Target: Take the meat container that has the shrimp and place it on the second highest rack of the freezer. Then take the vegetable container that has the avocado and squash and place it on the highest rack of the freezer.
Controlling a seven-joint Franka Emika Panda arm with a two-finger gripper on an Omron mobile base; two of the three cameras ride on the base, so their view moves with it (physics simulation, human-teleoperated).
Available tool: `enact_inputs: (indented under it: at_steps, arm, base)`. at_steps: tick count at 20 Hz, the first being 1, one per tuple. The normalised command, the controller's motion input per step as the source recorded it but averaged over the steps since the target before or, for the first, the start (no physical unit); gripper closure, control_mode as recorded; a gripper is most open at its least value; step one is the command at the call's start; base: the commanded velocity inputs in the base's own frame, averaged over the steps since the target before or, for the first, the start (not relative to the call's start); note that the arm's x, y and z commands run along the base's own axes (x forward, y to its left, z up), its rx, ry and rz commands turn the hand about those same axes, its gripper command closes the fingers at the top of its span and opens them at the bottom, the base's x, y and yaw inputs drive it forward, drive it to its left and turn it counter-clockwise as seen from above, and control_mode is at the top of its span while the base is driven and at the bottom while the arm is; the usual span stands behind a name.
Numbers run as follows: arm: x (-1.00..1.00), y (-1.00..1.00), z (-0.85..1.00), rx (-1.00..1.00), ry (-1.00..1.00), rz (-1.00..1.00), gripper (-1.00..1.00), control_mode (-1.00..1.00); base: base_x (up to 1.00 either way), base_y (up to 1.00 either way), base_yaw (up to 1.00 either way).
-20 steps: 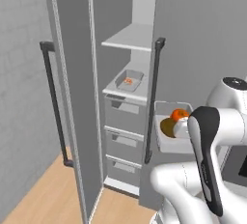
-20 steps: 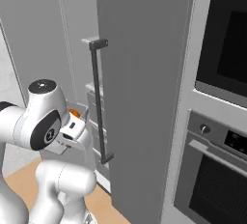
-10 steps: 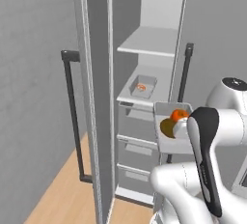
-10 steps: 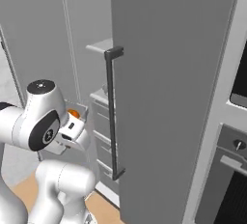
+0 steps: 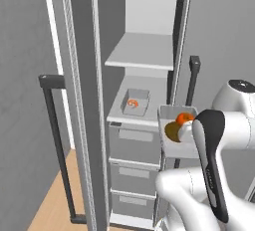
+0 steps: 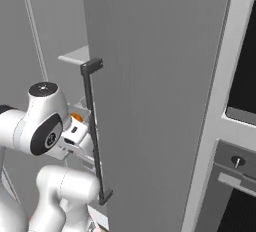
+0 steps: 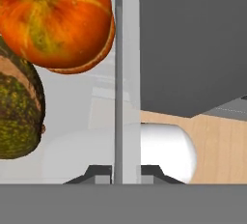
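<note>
The vegetable container (image 5: 175, 140), a shallow grey tray, hangs level in front of the open freezer (image 5: 99, 100), its thin wall (image 7: 126, 73) clamped between the closed jaws. Just beyond the jaws, inside the tray, the round orange squash (image 7: 58, 20) touches the dark brown-green avocado (image 7: 17, 107). Well past the jaws, the meat container (image 5: 135, 101) with the curled shrimp (image 5: 132, 103) sits on the second shelf, below the bare highest rack (image 5: 142, 53).

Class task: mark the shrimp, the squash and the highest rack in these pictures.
shrimp (image 5: 132, 103), left base view, its curled orange body.
squash (image 7: 58, 18), hand view, its orange skin.
highest rack (image 5: 142, 51), left base view, its flat top surface.
</note>
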Motion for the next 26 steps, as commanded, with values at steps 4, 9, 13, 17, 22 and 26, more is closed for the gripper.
enact_inputs:
  at_steps: [4, 9, 13, 17, 22, 26]
  arm:
    - [0.00, 0.00, 0.00, 0.00, 0.00, 0.00, 1.00, 1.00]
    - [0.00, 0.00, 0.00, 0.00, 0.00, 0.00, 1.00, 1.00]
    - [0.00, 0.00, 0.00, 0.00, 0.00, 0.00, 1.00, 1.00]
    - [0.00, 0.00, 0.00, 0.00, 0.00, 0.00, 1.00, 1.00]
    - [0.00, 0.00, 0.00, 0.00, 0.00, 0.00, 1.00, 1.00]
    - [0.00, 0.00, 0.00, 0.00, 0.00, 0.00, 1.00, 1.00]
  base:
    - [0.06, 0.25, -0.15]
    - [0.00, 0.38, -0.03]
    - [0.00, 0.19, -0.01]
    - [-0.33, 0.13, 0.00]
    - [-0.49, 0.18, 0.00]
    - [0.12, 0.62, 0.00]
